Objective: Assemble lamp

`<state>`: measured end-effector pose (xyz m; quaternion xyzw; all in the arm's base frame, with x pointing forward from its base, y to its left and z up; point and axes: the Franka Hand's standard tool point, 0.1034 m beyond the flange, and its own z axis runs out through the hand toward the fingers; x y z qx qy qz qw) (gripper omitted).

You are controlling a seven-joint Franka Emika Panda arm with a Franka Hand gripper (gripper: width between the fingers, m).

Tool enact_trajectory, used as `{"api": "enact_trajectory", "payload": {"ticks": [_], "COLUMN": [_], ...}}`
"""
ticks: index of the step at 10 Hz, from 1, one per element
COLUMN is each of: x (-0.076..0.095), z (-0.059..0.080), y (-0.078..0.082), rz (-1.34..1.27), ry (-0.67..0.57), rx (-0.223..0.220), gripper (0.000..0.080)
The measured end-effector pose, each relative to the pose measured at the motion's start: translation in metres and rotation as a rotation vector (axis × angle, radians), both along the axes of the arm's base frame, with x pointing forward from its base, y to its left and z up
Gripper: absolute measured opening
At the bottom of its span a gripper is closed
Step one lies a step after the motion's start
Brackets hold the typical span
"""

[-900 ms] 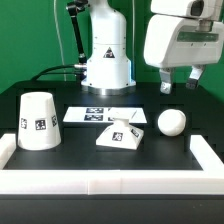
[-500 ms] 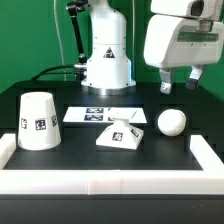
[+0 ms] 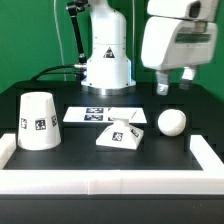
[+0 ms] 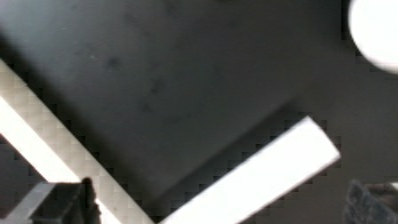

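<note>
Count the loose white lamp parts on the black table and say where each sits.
3. The shade stands at the exterior view's left, the base in the middle just in front of the marker board, the bulb at the right. None appears hidden.

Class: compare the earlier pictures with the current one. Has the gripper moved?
Yes. The gripper has shifted slightly toward the exterior view's left, closer to the arm's base.
</note>
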<state>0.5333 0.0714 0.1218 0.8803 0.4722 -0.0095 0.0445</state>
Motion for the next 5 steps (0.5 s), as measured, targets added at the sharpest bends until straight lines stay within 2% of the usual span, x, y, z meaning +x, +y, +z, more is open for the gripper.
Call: {"api": "enact_trajectory", "payload": {"ticks": [2, 3, 5], "x": [-0.011, -0.013, -0.013], "z": [-0.011, -0.014, -0.014], "y": [-0.027, -0.034, -0.031], "rz": [0.100, 0.105, 0.101], "ry": [0.029, 0.038, 0.036], "rx": [0.008, 0.007, 0.007], "gripper": [0.0700, 0.0700, 0.0700]}}
